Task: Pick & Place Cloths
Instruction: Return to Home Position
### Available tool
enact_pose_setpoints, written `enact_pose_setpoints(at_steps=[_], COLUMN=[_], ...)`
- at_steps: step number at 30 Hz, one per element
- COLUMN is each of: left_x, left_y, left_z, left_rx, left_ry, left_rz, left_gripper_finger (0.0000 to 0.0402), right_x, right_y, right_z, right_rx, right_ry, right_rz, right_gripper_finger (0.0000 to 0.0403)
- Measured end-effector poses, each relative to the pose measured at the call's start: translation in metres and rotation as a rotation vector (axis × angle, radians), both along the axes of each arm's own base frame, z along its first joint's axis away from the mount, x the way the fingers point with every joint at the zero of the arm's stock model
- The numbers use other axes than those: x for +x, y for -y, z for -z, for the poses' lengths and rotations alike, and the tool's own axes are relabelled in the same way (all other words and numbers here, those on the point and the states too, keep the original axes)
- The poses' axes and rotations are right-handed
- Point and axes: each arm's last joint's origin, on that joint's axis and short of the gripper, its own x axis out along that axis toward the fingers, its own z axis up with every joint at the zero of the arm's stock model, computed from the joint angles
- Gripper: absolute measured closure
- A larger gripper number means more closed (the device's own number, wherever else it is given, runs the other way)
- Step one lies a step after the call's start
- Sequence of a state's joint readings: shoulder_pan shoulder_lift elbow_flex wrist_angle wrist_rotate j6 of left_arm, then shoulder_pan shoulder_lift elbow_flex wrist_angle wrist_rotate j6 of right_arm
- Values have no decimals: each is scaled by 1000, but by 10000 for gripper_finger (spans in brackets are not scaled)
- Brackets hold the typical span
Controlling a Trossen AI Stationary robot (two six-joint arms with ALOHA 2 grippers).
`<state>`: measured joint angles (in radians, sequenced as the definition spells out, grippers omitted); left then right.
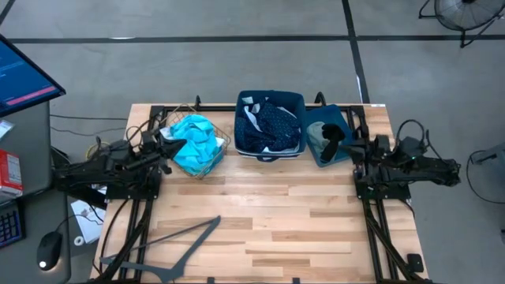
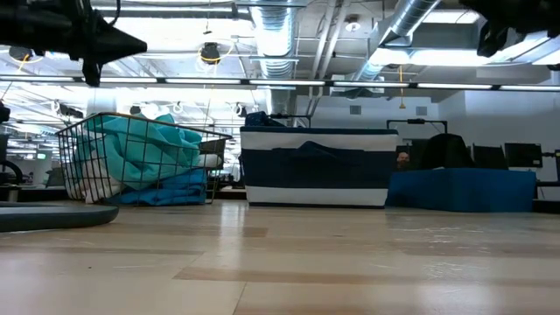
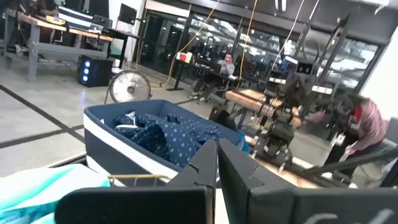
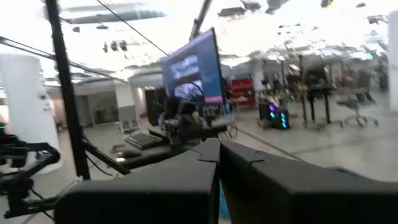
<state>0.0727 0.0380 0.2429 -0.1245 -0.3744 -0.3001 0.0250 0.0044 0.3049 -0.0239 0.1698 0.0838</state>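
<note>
Beside the blue bin (image 1: 323, 112) holding the black cloth (image 1: 332, 132), the right end effector (image 1: 347, 149) sat closed, apparently empty, the left end effector (image 1: 169, 147) likewise beside the wire basket (image 1: 227, 143); retracting low could snag fabric.

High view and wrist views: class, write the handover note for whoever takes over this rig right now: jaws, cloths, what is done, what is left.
Left gripper: jaws shut, empty, raised by the wire basket.
Right gripper: jaws shut, empty, raised by the small blue bin.
Cloths: turquoise cloth in the basket; navy dotted cloth and pale white-blue cloth in the large bin; black cloth and grey-green cloth in the small bin.
Done: no cloth lies on the table.
Left: probably only parking both arms; check whether the turquoise cloth should move.
</note>
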Motion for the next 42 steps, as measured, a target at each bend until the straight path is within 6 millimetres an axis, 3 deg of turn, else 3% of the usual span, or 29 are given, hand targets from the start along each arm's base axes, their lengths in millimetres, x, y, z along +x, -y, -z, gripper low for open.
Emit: enact_pose_setpoints(at_steps=[8,17,22,27,33,42], left_x=[12,20,23,23,23,23], left_y=[0,4,5,5,5,5], left_z=[32,53,60,60,60,60], left_rx=[47,-81,-124,-135,-162,-6], left_ry=[-79,34,0,4,15,-39], left_rz=[31,217,259,259,263,248], left_gripper_finger=[402,402,402,402,402,402], right_x=[2,4,18,32,32,32], right_y=[1,-1,-2,-3,-2,3], right_z=[8,15,53,93,84,92], right_rx=[-18,-77,-103,-32,17,199], right_ry=[-87,-149,-271,-252,-152,-214], right_rz=[55,-4,-28,-95,-124,-91], right_gripper_finger=[403,403,403,403,403,403])
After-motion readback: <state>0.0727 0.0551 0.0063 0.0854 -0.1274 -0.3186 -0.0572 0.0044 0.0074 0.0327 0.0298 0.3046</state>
